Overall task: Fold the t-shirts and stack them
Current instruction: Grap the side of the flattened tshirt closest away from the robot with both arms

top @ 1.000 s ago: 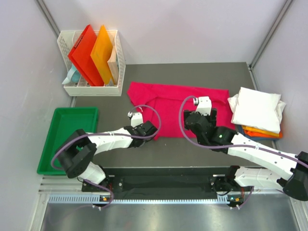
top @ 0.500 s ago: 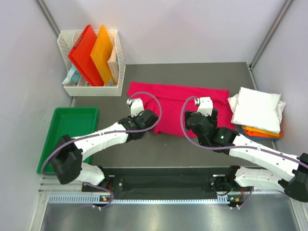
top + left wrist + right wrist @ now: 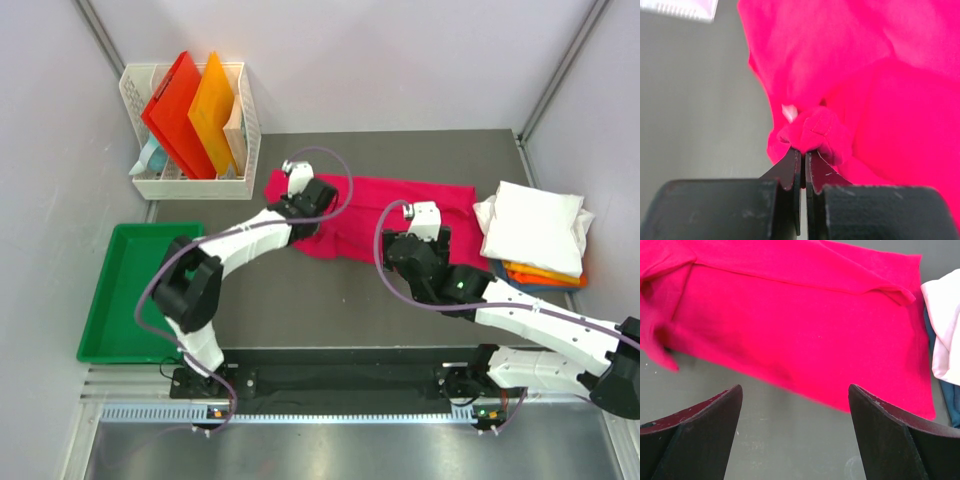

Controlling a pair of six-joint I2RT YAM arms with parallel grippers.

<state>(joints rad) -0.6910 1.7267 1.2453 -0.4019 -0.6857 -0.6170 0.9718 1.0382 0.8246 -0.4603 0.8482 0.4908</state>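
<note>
A magenta-pink t-shirt (image 3: 360,215) lies spread across the middle of the dark table. My left gripper (image 3: 300,207) is shut on a bunched fold of its left edge (image 3: 817,130), lifted over the shirt's far left part. In the left wrist view the jaws (image 3: 803,152) pinch the pink cloth (image 3: 880,100) tight. My right gripper (image 3: 428,226) hovers open at the shirt's near edge; its fingers (image 3: 795,387) straddle bare table just short of the pink hem (image 3: 805,315). A stack of folded t-shirts, white (image 3: 535,225) over orange (image 3: 540,272) and blue (image 3: 952,405), sits at the right.
A white basket (image 3: 190,186) holding a red folder (image 3: 172,110) and an orange folder (image 3: 215,108) stands at the back left. A green tray (image 3: 150,290) lies at the near left. Walls close in on both sides.
My left gripper shut on the shirt's near left corner and carried it toward the far left, folding that side over. The right arm stayed still.
</note>
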